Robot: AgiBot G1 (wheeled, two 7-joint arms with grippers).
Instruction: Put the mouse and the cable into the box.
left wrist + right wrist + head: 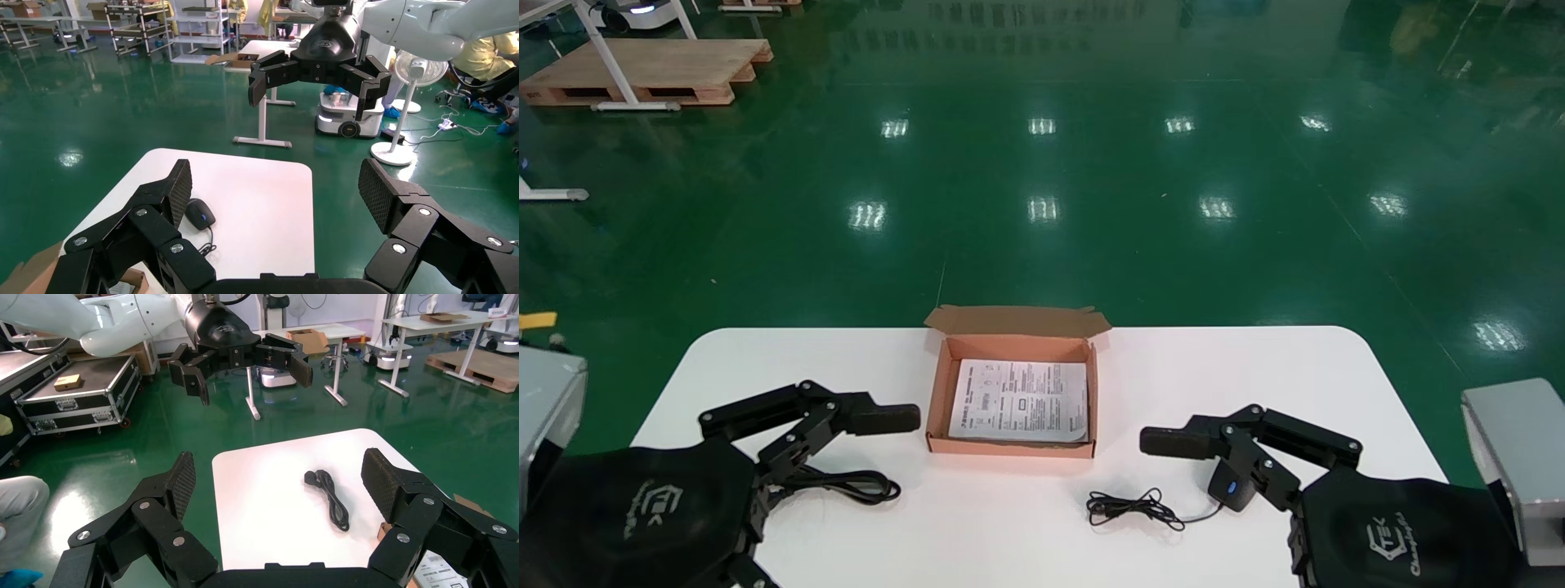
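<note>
- State: left gripper (pixel 278 190) spread wide and empty, over the left part of the white round-cornered table (pixel 1009 539). The right gripper (pixel 280 474) is likewise spread and empty, over the right part.
- Small black computer mouse (pixel 1231 487) lies just beside the right gripper, its thin cord (pixel 1132 508) bunched nearby. The thick black looped cable (pixel 846 487) lies by the left gripper. The open brown cardboard box (pixel 1012 447) sits between them, with a printed leaflet (pixel 1019 400) inside.
- Risk: the trailing cord may snag on the box wall or hang outside. The smooth mouse may slip, and the springy cable may uncoil over the rim.
- The head view half-hides the mouse, but the left wrist view shows it whole. The right wrist view shows the cable's plug end. Only the head view shows the whole inside of the box.
</note>
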